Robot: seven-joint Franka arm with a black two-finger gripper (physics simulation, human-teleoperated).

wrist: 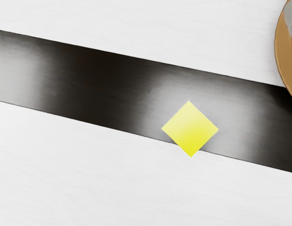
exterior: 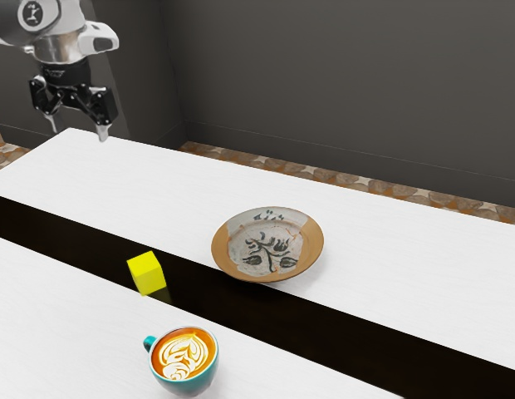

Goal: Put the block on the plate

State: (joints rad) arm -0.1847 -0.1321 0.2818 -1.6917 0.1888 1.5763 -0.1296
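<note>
In the exterior view, from where I stand, the gripper (exterior: 77, 128) hangs above the table (exterior: 390, 249), its two fingers spread wide with nothing between them. It is well apart from the yellow block (exterior: 146, 273), toward the block's eleven o'clock. The block sits on the dark stripe (exterior: 75, 241), by one of its edges. Taking the plate (exterior: 227, 258) as the dial's centre, the block is near nine o'clock, apart from it. The teal cup of latte (exterior: 188, 384) is near the block, at its five o'clock.

In the wrist view, I set twelve o'clock along the stripe from the block toward the plate's end. One corner of the block, at about three o'clock, reaches over the stripe's edge onto white. Part of the plate's tan rim appears toward ten, apart from the block.
</note>
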